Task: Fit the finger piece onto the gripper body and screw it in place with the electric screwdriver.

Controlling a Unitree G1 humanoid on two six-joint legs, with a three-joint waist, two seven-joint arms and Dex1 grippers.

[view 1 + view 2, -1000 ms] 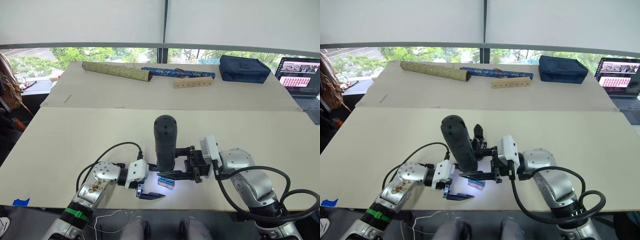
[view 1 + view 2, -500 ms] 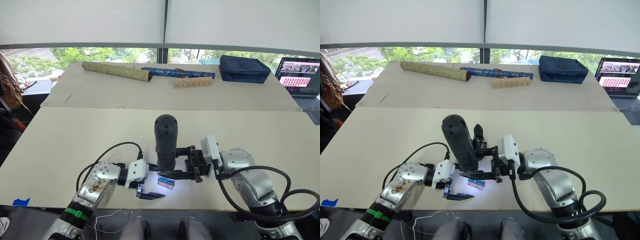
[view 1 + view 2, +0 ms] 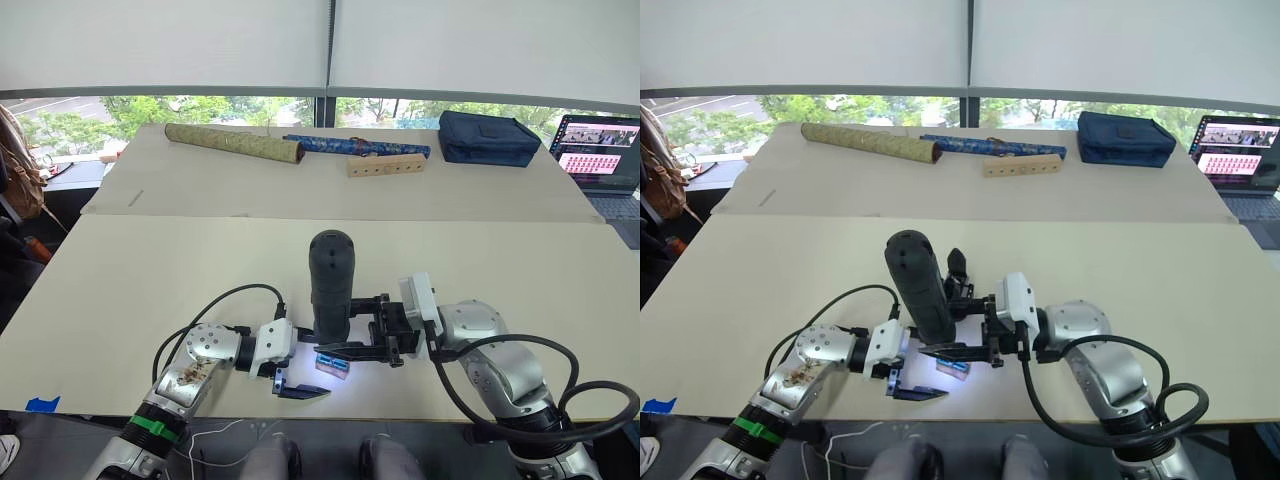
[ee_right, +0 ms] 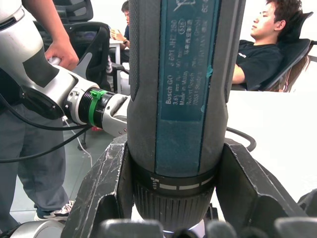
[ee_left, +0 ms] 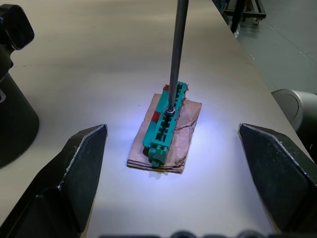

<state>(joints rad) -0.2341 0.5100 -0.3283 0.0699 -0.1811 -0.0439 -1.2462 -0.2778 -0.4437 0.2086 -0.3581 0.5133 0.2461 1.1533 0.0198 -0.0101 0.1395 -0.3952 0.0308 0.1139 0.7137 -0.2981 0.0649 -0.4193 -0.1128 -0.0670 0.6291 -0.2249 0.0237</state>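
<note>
Nearest the robot: left pincer (image 3: 297, 386) sat low at the tabletop (image 3: 150, 290) front edge, fingers (image 5: 74, 168) spread wide, nothing between them.

Just ahead of it, lit by the driver's light: small tan block with green top (image 5: 167, 124), flat on the tabletop. The thin metal bit (image 5: 176, 54) came straight down and its tip rested on the green part. Judged this to be a screw pickup, not fastening.

Right pincer (image 3: 345, 345) was clamped around the electric screwdriver (image 3: 330, 283), held upright, bit down; right wrist view showed both fingers (image 4: 109, 188) pressed on the barrel.

Gripper body (image 3: 957, 275) stood just behind the screwdriver, slightly to the robot's right, partly hidden. One black pointed finger stuck up from it. Couldn't tell whether that was the finger piece already seated or the body's own finger; too occluded.

Progress estimate:
- tool in hand: done
- screw collection: apparently under way
- finger piece fitted: unconfirmed
- screw driven into the body: not done

Far back, second tabletop: green patterned roll (image 3: 233, 142), blue patterned roll (image 3: 355, 146), wooden block with holes (image 3: 386, 165), navy bag (image 3: 488, 137), laptop (image 3: 604, 153) at far right. All well clear of the work.
</note>
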